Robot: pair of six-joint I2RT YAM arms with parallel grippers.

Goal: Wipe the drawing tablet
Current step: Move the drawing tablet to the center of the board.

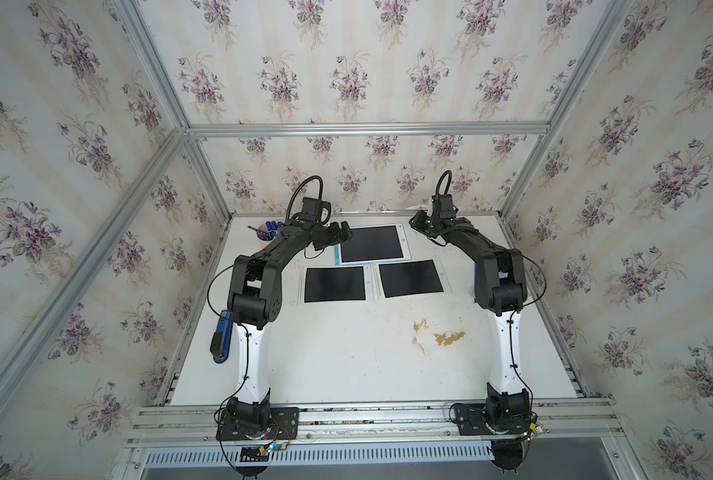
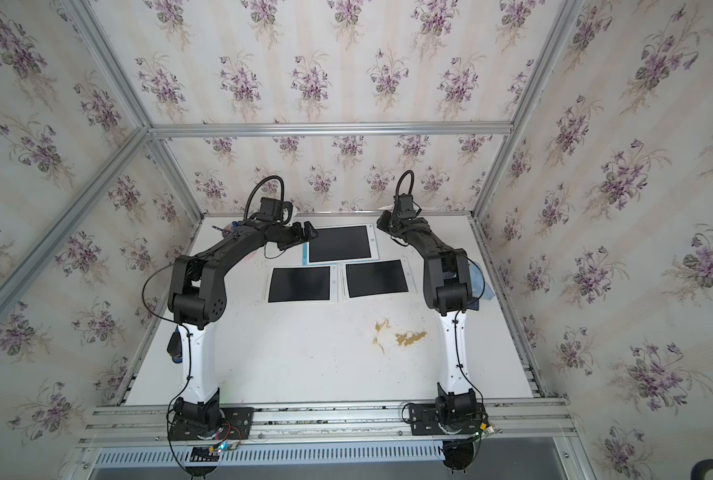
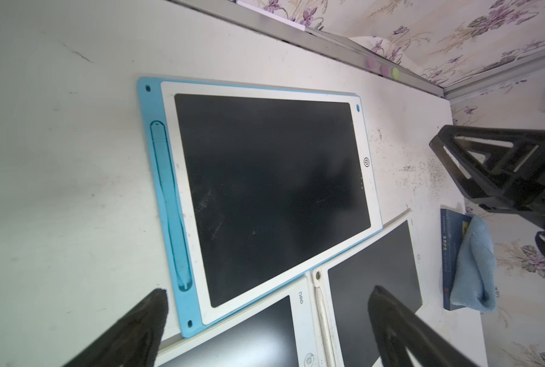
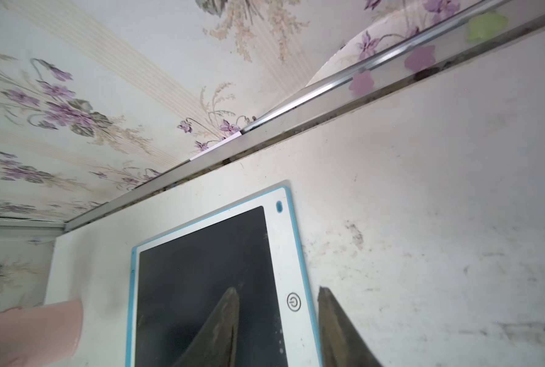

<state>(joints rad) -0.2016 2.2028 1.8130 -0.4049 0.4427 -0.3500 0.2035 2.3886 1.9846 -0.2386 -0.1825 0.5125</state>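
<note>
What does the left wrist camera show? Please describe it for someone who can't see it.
A blue-framed drawing tablet with a dark, faintly smudged screen lies on a white table, a blue stylus in its side slot. The left gripper stands wide open in the foreground; two white tablets and a blue cloth lie nearby.
</note>
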